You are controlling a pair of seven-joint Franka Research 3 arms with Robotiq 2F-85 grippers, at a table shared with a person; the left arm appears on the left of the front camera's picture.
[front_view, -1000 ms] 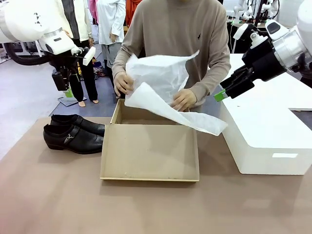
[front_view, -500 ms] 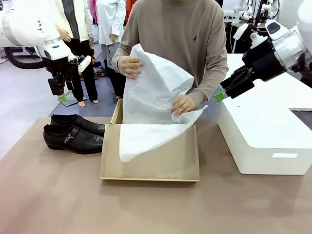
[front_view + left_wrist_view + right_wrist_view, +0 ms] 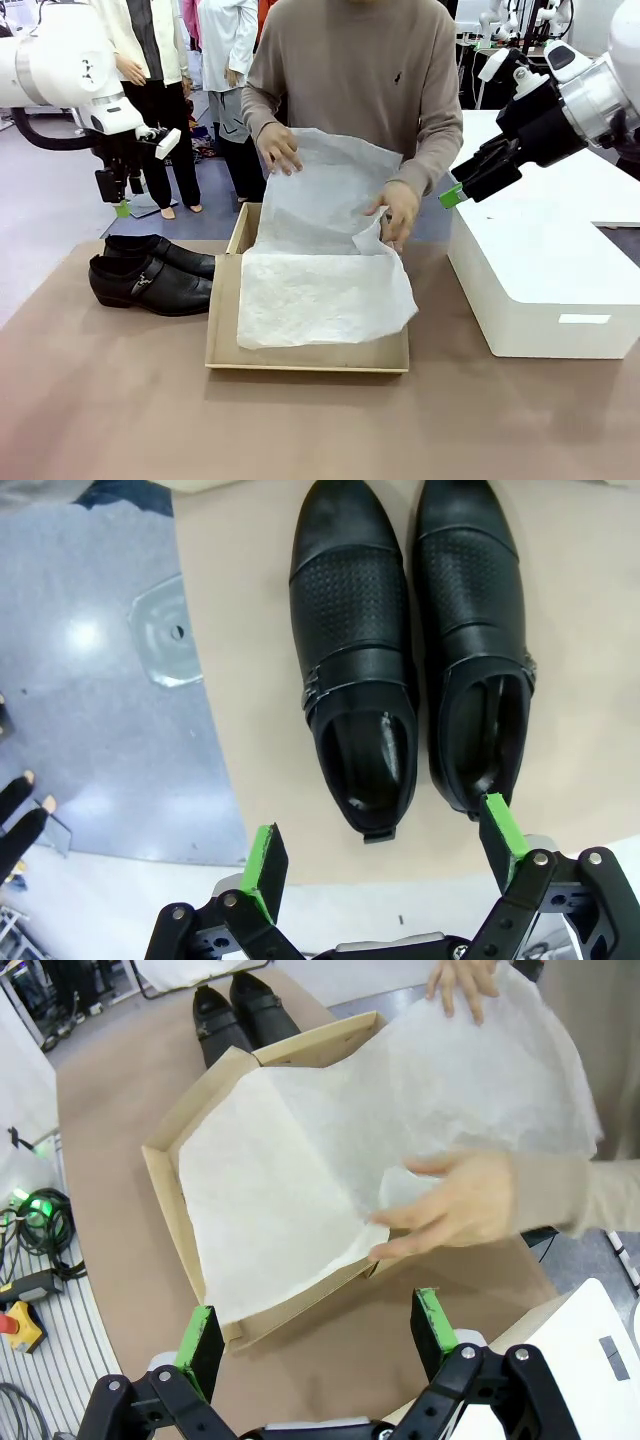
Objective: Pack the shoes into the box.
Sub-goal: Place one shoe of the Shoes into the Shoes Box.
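On the worktop (image 3: 100, 420) the paper (image 3: 320, 295) has just come down into the box (image 3: 300, 357), so the shoes (image 3: 150, 283) can go in; the left fingers (image 3: 266, 865) and right fingers (image 3: 432, 1322) are open, empty.

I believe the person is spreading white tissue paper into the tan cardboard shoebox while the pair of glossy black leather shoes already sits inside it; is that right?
Not quite: the pair of glossy black leather shoes stands on the brown table beside the tan cardboard shoebox, not inside it, as the front view shows. The person is indeed spreading the white tissue paper into it.
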